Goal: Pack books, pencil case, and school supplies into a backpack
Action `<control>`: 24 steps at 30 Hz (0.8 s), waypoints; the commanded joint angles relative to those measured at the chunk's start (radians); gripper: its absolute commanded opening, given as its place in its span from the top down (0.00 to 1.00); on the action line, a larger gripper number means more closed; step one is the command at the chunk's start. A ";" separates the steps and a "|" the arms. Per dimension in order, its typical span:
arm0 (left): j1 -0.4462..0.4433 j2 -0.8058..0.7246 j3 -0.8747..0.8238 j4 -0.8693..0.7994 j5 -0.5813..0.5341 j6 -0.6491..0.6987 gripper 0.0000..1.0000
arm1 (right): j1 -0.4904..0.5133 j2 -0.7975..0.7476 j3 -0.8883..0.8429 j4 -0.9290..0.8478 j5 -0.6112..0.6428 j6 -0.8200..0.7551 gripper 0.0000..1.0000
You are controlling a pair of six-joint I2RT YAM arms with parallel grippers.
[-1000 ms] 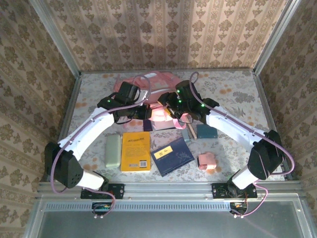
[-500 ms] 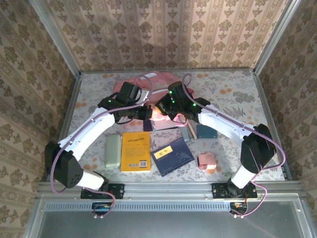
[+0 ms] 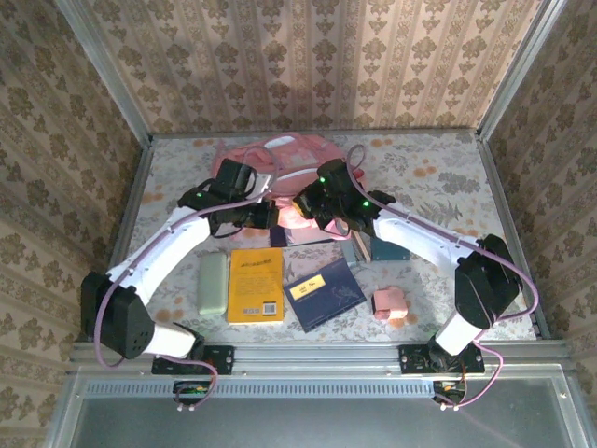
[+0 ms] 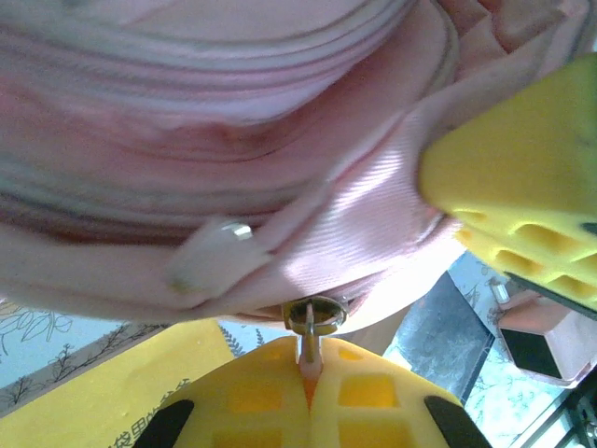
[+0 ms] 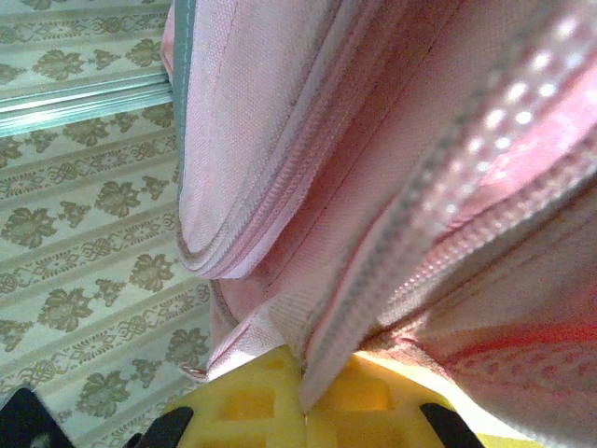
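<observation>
Packing has not begun, as far as the views show: the backpack (image 3: 280, 157) lies at the upper middle of the top view, and everything meant for it is out on the table (image 3: 438, 177) below it. The yellow book (image 3: 256, 285) sits at lower centre, with the navy book (image 3: 324, 294) just to its right and the pencil case (image 3: 214, 284) just to its left. The pink block (image 3: 390, 303) lies further right, and the teal square (image 3: 384, 250) is partly under the right arm. The step in hand looks like opening the zip, so the whole loading job remains. Both grippers meet at the backpack's lower edge. At the bottom of the left wrist view, the left gripper (image 4: 311, 373) is clenched on the metal zip pull (image 4: 312, 315), which pokes up from between its fingertips directly under the pink fabric. A white tag (image 4: 210, 257) hangs free up and to the left. At the bottom of the right wrist view, the right gripper (image 5: 303, 403) pinches a fold of the backpack beside the zip teeth (image 5: 485, 140). That fabric rises from between its fingers across the frame.
</observation>
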 commanded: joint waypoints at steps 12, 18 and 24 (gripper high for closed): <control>0.246 -0.040 -0.084 0.050 0.003 -0.066 1.00 | -0.041 -0.052 -0.046 -0.008 0.160 0.023 1.00; 0.330 0.028 -0.051 0.079 -0.005 -0.102 1.00 | -0.041 -0.041 -0.053 0.014 0.140 0.026 1.00; 0.389 0.104 -0.006 0.089 -0.026 -0.121 1.00 | -0.041 -0.027 -0.054 0.024 0.113 0.007 1.00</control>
